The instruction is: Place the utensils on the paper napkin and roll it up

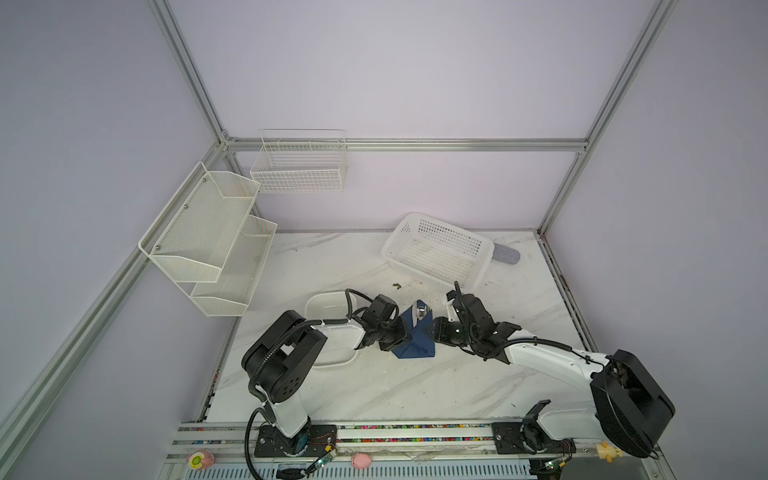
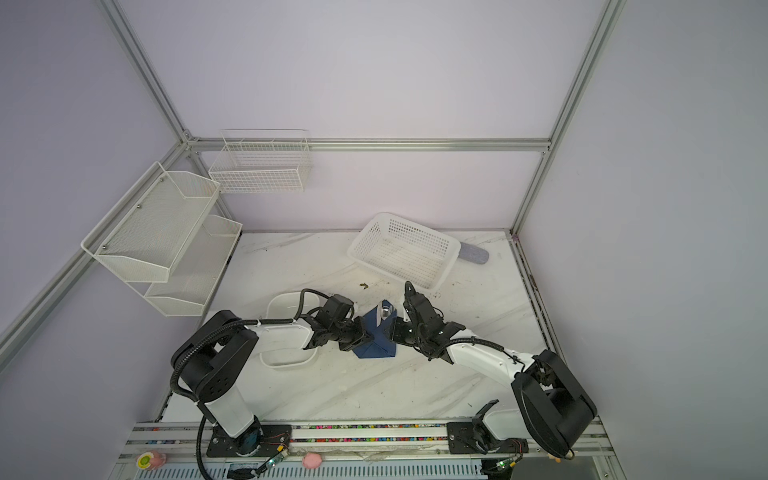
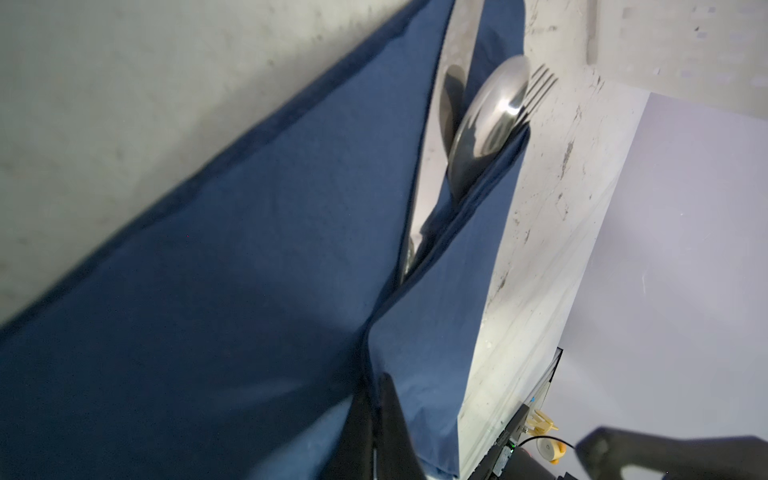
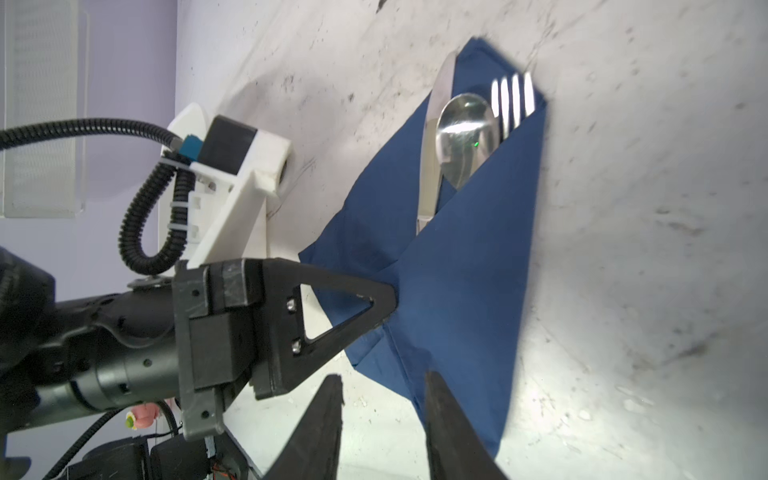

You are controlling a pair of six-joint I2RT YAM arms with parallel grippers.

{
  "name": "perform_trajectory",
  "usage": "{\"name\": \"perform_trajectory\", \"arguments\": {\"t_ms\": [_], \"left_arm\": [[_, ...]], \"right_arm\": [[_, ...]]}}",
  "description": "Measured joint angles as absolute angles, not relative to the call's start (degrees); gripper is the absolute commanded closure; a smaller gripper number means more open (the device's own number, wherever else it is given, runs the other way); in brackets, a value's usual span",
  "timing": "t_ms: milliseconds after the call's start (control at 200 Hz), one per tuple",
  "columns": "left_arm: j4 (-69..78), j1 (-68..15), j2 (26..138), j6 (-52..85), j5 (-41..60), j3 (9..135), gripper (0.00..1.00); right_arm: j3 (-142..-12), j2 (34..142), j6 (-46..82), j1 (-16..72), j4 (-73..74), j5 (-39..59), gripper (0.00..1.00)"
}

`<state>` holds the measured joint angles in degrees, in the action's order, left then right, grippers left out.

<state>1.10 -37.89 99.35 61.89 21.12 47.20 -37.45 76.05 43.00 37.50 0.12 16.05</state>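
The navy paper napkin [image 1: 415, 347] [image 2: 376, 347] lies mid-table in both top views, folded over the utensils into a cone. The knife [image 4: 432, 137], spoon [image 4: 467, 133] and fork [image 4: 513, 99] stick out of its far end, and all three also show in the left wrist view: spoon [image 3: 490, 120], fork [image 3: 540, 89], knife [image 3: 453, 99]. My left gripper [image 3: 376, 399] [image 4: 390, 299] is shut, pinching a fold of the napkin [image 3: 249, 249] from the left. My right gripper [image 4: 384, 390] [image 1: 432, 328] stands open at the napkin's [image 4: 469, 270] near right corner. One finger overlaps its edge and nothing lies between the fingers.
A white dish [image 1: 328, 305] sits under my left arm. A white perforated basket [image 1: 436, 251] stands tilted at the back right, with a grey-blue case [image 1: 507, 254] behind it. Mesh shelves [image 1: 208, 237] and a wire basket [image 1: 299, 166] hang on the walls at the left.
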Motion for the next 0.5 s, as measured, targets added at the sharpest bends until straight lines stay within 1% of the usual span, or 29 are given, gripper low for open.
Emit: {"name": "perform_trajectory", "arguments": {"t_ms": [120,255,500], "left_arm": [[1.2,-37.9,98.3,61.1,21.0,47.2,1.0],[2.1,-37.9,97.0,60.4,21.1,47.2,1.0],[2.4,-37.9,96.6,60.2,20.5,47.2,1.0]], "right_arm": [[-34.8,75.5,44.8,35.4,0.0,14.9,0.68],[-33.6,75.5,45.6,34.9,-1.3,14.4,0.68],[-33.6,77.2,45.6,34.9,-1.1,15.7,0.76]]}}
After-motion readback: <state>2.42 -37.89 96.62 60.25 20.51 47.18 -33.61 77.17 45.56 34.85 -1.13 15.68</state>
